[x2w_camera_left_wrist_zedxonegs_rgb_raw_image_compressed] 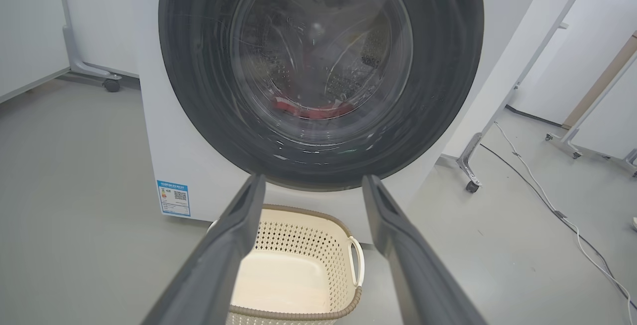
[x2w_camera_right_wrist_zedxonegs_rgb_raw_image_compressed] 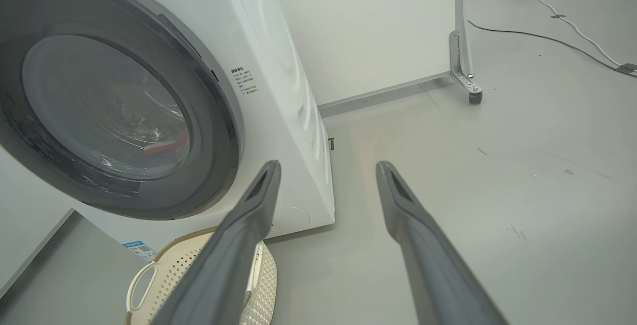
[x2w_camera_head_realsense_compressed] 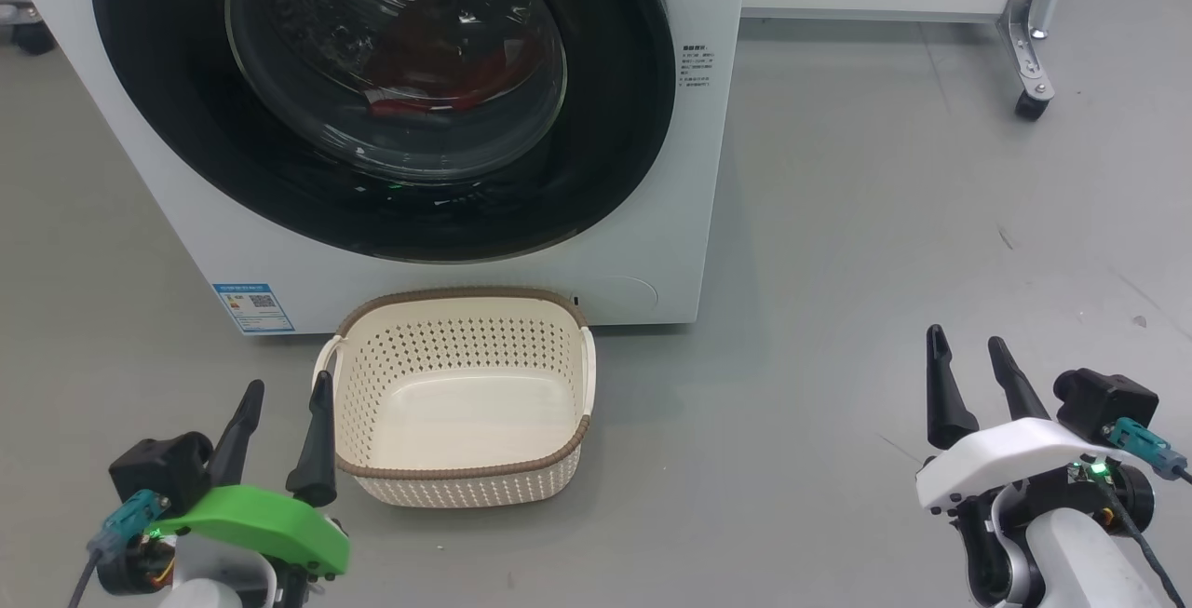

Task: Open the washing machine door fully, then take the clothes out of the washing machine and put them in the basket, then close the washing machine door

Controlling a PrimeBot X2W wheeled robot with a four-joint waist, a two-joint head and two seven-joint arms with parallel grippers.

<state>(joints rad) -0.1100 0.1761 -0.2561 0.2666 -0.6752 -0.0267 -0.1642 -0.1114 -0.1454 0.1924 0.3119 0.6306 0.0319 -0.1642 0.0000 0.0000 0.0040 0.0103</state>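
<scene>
The washing machine (x2w_camera_head_realsense_compressed: 652,217) stands on the grey floor (x2w_camera_head_realsense_compressed: 838,263) with its door (x2w_camera_head_realsense_compressed: 605,124) shut flat against its front, the glossy black rim ringing the bulging glass. Through that glass the clothes (x2w_camera_head_realsense_compressed: 438,96) show as a red heap low inside the machine's drum. The basket (x2w_camera_head_realsense_compressed: 466,475) sits upright on the floor just in front of the machine, below the door, its back rim close to the machine's base; whether they touch cannot be told. A blue label (x2w_camera_head_realsense_compressed: 253,307) is stuck at the machine's lower left front corner, and small black text (x2w_camera_head_realsense_compressed: 695,66) is printed to the right of the door. The left pincer (x2w_camera_head_realsense_compressed: 289,382) hovers in front of the machine, just beside the basket's left handle, fingers apart and holding nothing. The right pincer (x2w_camera_head_realsense_compressed: 966,335) hangs over bare floor well off the machine's right side, fingers likewise spread and holding nothing.
</scene>
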